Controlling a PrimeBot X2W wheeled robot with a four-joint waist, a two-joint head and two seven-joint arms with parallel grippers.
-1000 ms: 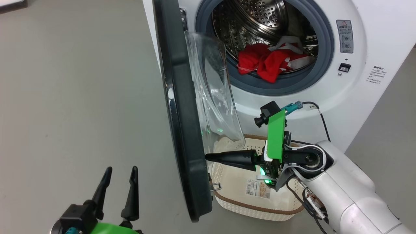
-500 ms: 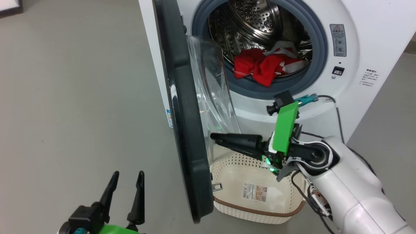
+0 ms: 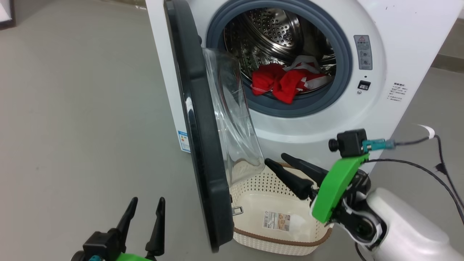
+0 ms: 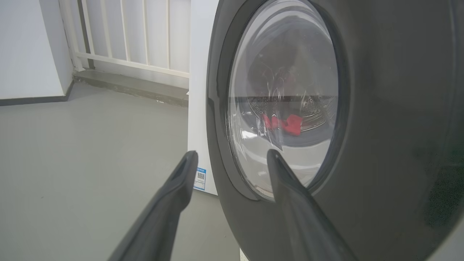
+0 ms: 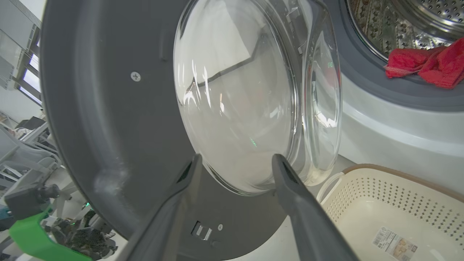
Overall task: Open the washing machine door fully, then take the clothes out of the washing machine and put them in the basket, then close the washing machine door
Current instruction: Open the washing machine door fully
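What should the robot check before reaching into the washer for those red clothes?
1. The washing machine door clear of the drum opening: ok.
2. That door fully open: cannot tell.
3. The right fingers spread, empty: ok.
4. The left fingers spread, empty: ok.
5. The red clothes lie at the drum's front edge: ok.
6. The basket below empty: ok.

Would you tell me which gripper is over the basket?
The right gripper, open above the basket; the left gripper sits over floor beyond the door.
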